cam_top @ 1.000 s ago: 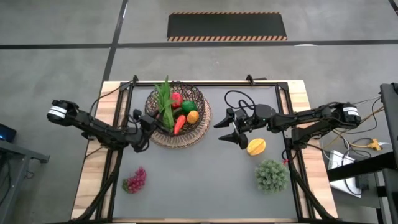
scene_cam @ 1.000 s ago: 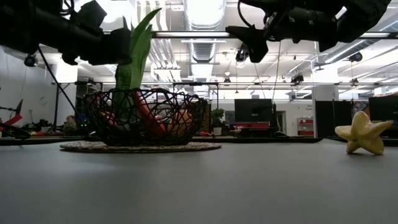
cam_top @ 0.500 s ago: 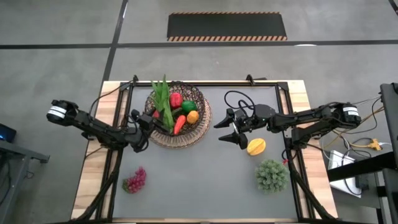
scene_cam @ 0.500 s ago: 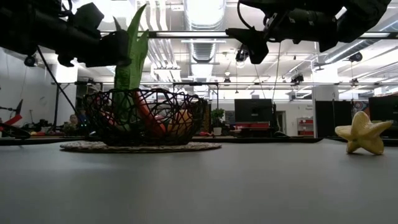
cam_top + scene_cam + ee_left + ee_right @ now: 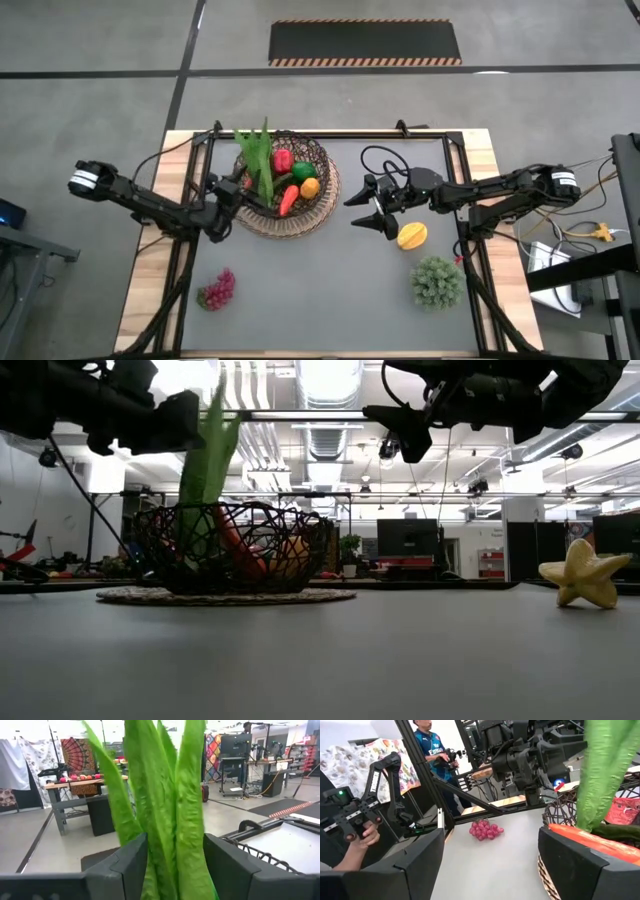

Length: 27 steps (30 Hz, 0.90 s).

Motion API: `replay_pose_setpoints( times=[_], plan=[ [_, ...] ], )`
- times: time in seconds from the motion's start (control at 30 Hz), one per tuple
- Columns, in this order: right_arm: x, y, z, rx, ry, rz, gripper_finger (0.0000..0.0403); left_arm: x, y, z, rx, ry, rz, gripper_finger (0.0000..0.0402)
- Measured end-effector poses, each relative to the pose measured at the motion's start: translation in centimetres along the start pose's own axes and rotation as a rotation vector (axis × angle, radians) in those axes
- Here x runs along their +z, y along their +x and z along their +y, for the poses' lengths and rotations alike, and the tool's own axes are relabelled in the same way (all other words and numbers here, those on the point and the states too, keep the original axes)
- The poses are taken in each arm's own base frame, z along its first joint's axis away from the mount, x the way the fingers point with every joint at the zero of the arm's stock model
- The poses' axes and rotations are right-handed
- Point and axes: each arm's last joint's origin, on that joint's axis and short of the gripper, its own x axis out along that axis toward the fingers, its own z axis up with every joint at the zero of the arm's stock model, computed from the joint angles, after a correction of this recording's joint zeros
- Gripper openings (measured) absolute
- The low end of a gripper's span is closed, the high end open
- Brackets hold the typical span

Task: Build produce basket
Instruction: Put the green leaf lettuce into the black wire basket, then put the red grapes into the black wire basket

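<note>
Produce basket (image 5: 312, 205) sits upper centre of the high view; left gripper (image 5: 238, 188) at its left rim is releasing the green stalks (image 5: 262, 160), jaws part open around them, placing step; right gripper (image 5: 372, 208) waits right, jaws wide, empty.

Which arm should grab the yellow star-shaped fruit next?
The right arm, probably. Its open end effector hovers just beside the yellow star-shaped fruit, while the left end effector is opening around the long green stalks over the dark wire basket.
</note>
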Motion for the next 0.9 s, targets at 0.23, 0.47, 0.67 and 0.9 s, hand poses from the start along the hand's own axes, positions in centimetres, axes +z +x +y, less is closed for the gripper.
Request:
replay_pose_setpoints(
  times=[0.23, 0.47, 0.67, 0.9],
  plan=[
    [-0.1, 0.0, 0.0, -0.002, 0.003, 0.006, 0.0303, 0.6, -0.1, 0.5, 0.000, -0.038, -0.008, 0.0174],
    [-0.3, 0.0, -0.1, -0.011, 0.015, 0.032, 0.0295, 1.0, -0.2, 0.8, -0.004, -0.063, -0.014, 0.0174],
    [-0.5, 0.0, -0.1, -0.014, 0.019, 0.043, 0.0294, 1.4, -0.6, 0.4, -0.064, -0.076, -0.023, 0.0174],
    [-0.5, 0.0, -0.1, -0.014, 0.031, 0.046, 0.0295, 2.5, -2.3, -1.1, -0.343, -0.111, -0.060, 0.0174]
  ],
)
